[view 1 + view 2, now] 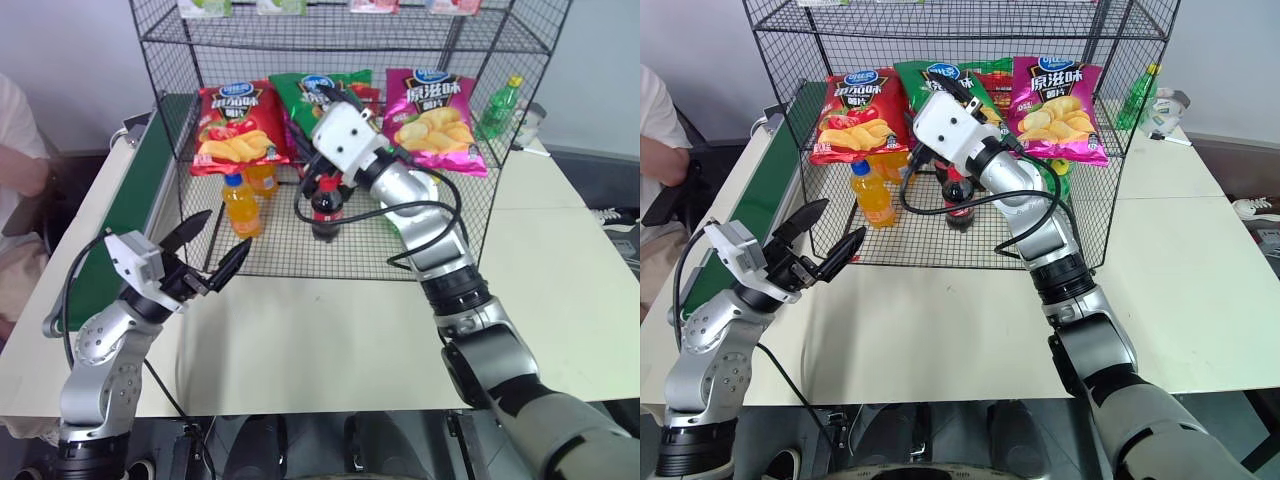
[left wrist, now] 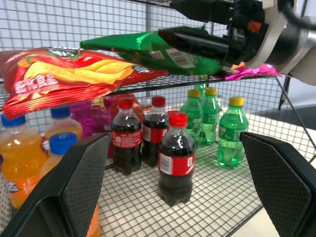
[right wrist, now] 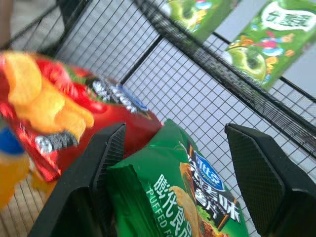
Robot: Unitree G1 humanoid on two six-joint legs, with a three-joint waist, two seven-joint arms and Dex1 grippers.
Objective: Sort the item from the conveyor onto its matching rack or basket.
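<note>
Green crisp bag [image 3: 182, 197] on rack [image 1: 470, 215] shelf, between right claw [image 3: 173, 168] fingers

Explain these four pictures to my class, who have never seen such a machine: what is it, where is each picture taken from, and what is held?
This is a two-armed robot. Two pictures come from cameras in its head, looking down; two from cameras on its wrists. Before it stands a black wire rack on a pale table, holding drink bottles below and crisp bags above. The right claw has its fingers either side of the green crisp bag, beside the red bag; whether it grips cannot be told. The left claw is open and empty. The green conveyor runs along the left.
</note>
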